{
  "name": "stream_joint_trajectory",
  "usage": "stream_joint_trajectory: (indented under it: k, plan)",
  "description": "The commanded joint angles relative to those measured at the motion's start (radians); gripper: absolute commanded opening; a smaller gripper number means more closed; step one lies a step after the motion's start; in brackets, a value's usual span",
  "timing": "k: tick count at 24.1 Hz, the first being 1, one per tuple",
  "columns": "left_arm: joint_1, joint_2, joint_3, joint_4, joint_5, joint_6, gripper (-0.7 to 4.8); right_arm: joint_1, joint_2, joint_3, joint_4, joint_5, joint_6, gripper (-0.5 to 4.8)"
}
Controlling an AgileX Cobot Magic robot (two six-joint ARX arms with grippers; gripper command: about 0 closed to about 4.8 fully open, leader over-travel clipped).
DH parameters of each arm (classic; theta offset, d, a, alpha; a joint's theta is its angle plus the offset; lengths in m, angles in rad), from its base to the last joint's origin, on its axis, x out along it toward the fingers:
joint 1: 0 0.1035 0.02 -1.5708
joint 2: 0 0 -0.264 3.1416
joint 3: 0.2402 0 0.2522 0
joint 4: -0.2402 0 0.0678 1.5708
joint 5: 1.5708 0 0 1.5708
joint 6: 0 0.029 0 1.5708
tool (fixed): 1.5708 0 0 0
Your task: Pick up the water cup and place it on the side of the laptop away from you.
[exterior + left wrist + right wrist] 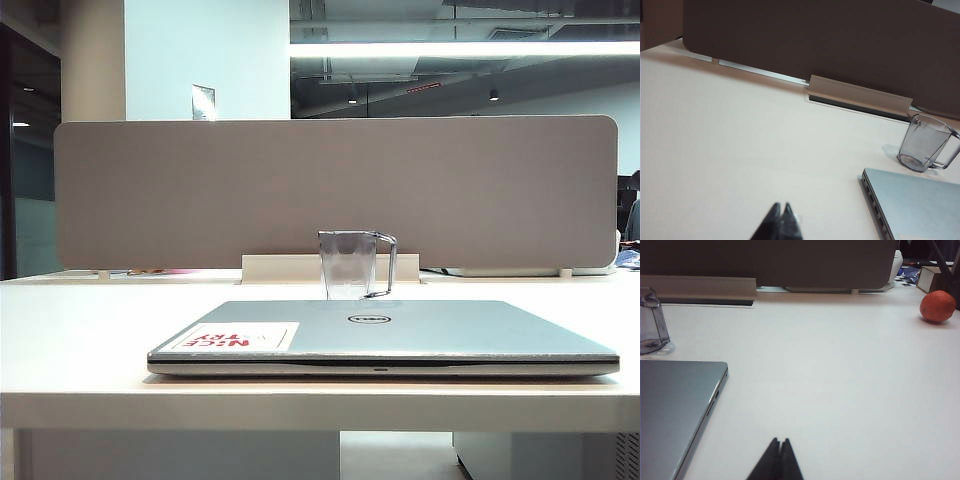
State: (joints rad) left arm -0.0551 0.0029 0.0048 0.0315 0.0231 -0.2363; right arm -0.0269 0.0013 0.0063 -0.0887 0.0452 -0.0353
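Since the water cup [349, 265] already stands upright beyond the laptop [385, 336], toward the tabletop's [80, 330] far edge, the left gripper [781, 211] and right gripper [779, 446] hang back empty, fingers together.

Laptop [675, 405] cut off at edge

The laptop [383, 338] lies closed on the table [70, 330] at my 12 o'clock. The water cup [350, 265] stands upright just beyond its far edge, before the divider panel [335, 190]. My left gripper [781, 209] hovers at the laptop's 9 o'clock, my right gripper [780, 442] at its 3 o'clock. A round fruit [937, 306] sits at 2 o'clock.
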Motion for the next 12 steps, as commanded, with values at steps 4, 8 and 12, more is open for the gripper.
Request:
stream_joint_trajectory:
  k: [4, 8, 12]
  plan:
    - [0.000, 0.001, 0.003, 0.006, -0.002, 0.014, -0.05, 0.000, -0.002, -0.006, 0.010, 0.005, -0.002, -0.01]
    - [0.000, 0.001, 0.003, 0.001, -0.002, 0.175, -0.05, 0.000, -0.002, -0.006, 0.010, 0.005, -0.002, -0.01]
    - [0.000, 0.001, 0.003, -0.008, -0.001, 0.229, -0.05, 0.000, -0.002, -0.006, 0.010, 0.005, -0.002, -0.01]
